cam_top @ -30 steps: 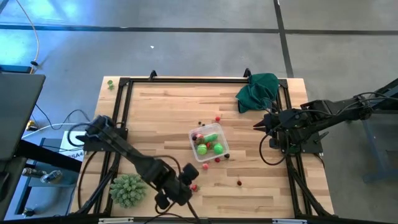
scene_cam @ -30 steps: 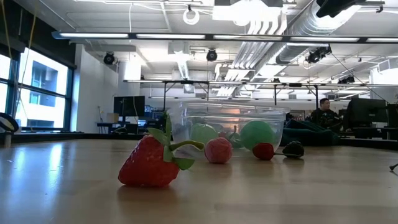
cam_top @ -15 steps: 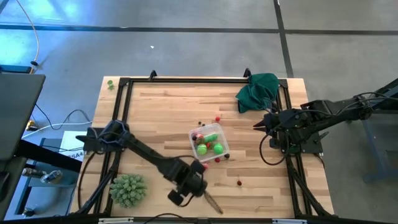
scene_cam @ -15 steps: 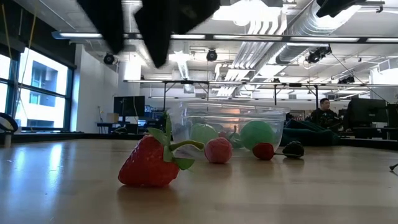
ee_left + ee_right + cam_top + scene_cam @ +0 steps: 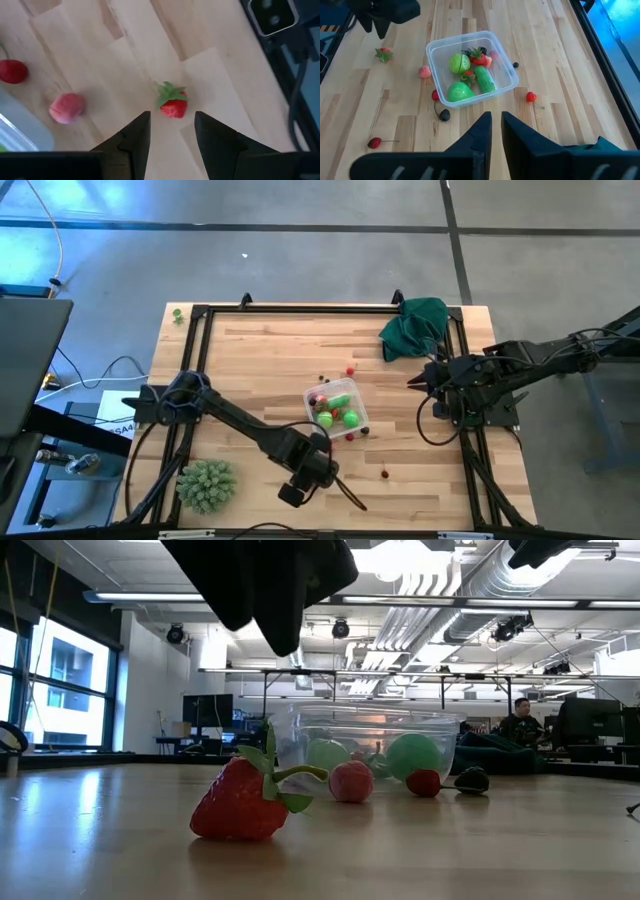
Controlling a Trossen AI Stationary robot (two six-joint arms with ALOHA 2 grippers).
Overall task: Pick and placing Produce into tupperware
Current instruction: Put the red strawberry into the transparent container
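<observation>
the strawberry [image 5: 173, 102] lies loose on the bare wood of the table [image 5: 260, 360], near the front edge and a little apart from the tupperware [image 5: 336, 410], leaf cap pointing toward the box as the low view shows it. i have the left gripper [image 5: 171, 131] hovering above it, jaws part open and empty, with the berry lying just ahead of the gap between the fingertips. to do this pick well, i judge i should centre the gap over the red body rather than the leaves, come straight down, and close across the narrow width so the berry does not squirt out. the pink berry [image 5: 66, 107] and a red cherry [image 5: 12, 71] lie between the strawberry and the box wall, well clear of my descent. the tupperware already holds green pieces [image 5: 460, 91] and red ones, so i would drop from above its open middle. the black frame rail [image 5: 198, 360] and the table's front edge limit travel behind the berry; open wood lies to either side. the spiky green ball [image 5: 206, 484] sits off toward the left corner. the right gripper [image 5: 492, 131] waits at the right edge near the green cloth [image 5: 415, 325], jaws narrow and empty.
</observation>
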